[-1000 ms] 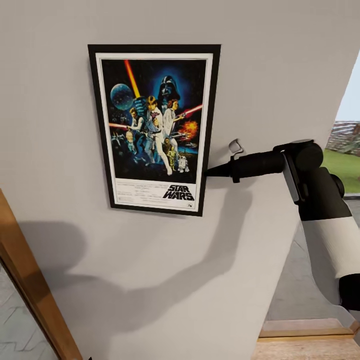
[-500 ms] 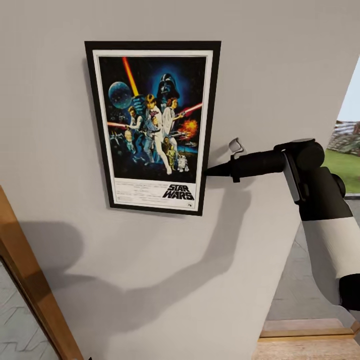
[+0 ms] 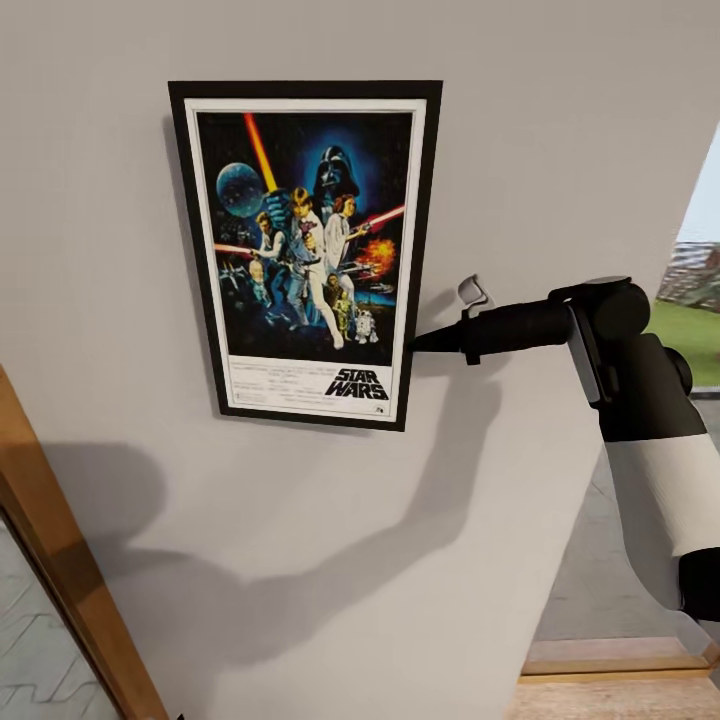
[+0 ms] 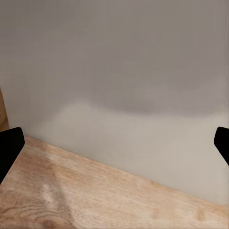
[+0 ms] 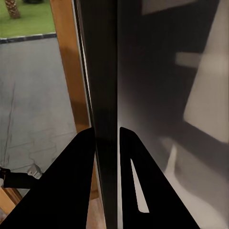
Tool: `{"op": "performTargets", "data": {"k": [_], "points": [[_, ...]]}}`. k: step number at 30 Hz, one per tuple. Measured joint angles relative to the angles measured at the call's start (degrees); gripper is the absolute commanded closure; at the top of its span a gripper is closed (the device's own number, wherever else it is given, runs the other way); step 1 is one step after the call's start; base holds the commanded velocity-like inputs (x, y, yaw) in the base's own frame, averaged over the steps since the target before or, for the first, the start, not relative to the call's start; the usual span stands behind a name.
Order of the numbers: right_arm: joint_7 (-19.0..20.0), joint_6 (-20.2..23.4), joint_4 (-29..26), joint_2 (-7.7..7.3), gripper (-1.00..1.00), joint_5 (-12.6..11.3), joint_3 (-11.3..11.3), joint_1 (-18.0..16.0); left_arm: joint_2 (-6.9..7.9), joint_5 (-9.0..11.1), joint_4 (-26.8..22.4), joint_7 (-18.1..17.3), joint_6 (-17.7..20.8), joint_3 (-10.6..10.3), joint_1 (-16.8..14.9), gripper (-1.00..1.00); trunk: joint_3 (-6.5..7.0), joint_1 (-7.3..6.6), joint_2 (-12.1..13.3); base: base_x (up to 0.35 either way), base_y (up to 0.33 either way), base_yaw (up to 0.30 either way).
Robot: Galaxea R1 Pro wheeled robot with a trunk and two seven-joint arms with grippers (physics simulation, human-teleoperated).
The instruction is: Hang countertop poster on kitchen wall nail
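Note:
The poster (image 3: pixel 305 250) stands upright against the plain grey wall (image 3: pixel 560 120), and a thin shadow runs down its left side. My right gripper (image 3: pixel 412 345) reaches in from the right and is shut on the poster's right edge, low down near the "STAR WARS" logo. In the right wrist view the two black fingers (image 5: pixel 76 181) pinch the dark edge of the poster (image 5: pixel 106 71) between them. My left gripper (image 4: pixel 114 143) is open, its fingertips (image 4: pixel 8 145) wide apart, facing the bare wall above a wooden floor. The wall nail is hidden. The countertop is out of view.
A wooden door frame (image 3: pixel 60 580) slants up the lower left of the head view. At the right an opening shows grass (image 3: pixel 690 330) outside and grey paving below. Wooden floor (image 3: pixel 610 690) lies at the wall's foot.
The poster's top and left edge have shifted slightly up and left, and a shadow has appeared along its left side. The right gripper has hardly moved.

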Motion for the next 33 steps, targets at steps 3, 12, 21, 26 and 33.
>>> {"op": "performTargets", "data": {"k": [3, 12, 21, 26, 33], "points": [[0.0, 0.0, 0.0, -0.01, 1.00, 0.0, 0.0, 0.0, 0.00, 0.0, 0.0, 0.0, 0.0, 0.0, 0.0, -1.00, 0.00, 0.00, 0.0, 0.000, 0.077, 0.000], [0.0, 0.0, 0.0, 0.00, 1.00, 0.0, 0.0, 0.0, 0.00, 0.0, 0.0, 0.0, 0.0, 0.0, 0.0, -1.00, 0.00, 0.00, 0.0, 0.000, 0.024, 0.000], [0.0, 0.0, 0.1, 0.00, 1.00, 0.0, 0.0, 0.0, 0.00, 0.0, 0.0, 0.0, 0.0, 0.0, 0.0, -1.00, 0.00, 0.00, 0.0, 0.000, 0.001, 0.000], [0.0, 0.0, 0.1, 0.00, 1.00, 0.0, 0.0, 0.0, 0.00, 0.0, 0.0, 0.0, 0.0, 0.0, 0.0, -1.00, 0.00, 0.00, 0.0, 0.000, 0.000, 0.000], [0.0, 0.0, 0.1, 0.00, 1.00, 0.0, 0.0, 0.0, 0.00, 0.0, 0.0, 0.0, 0.0, 0.0, 0.0, -1.00, 0.00, 0.00, 0.0, 0.000, 0.000, 0.000]]}}
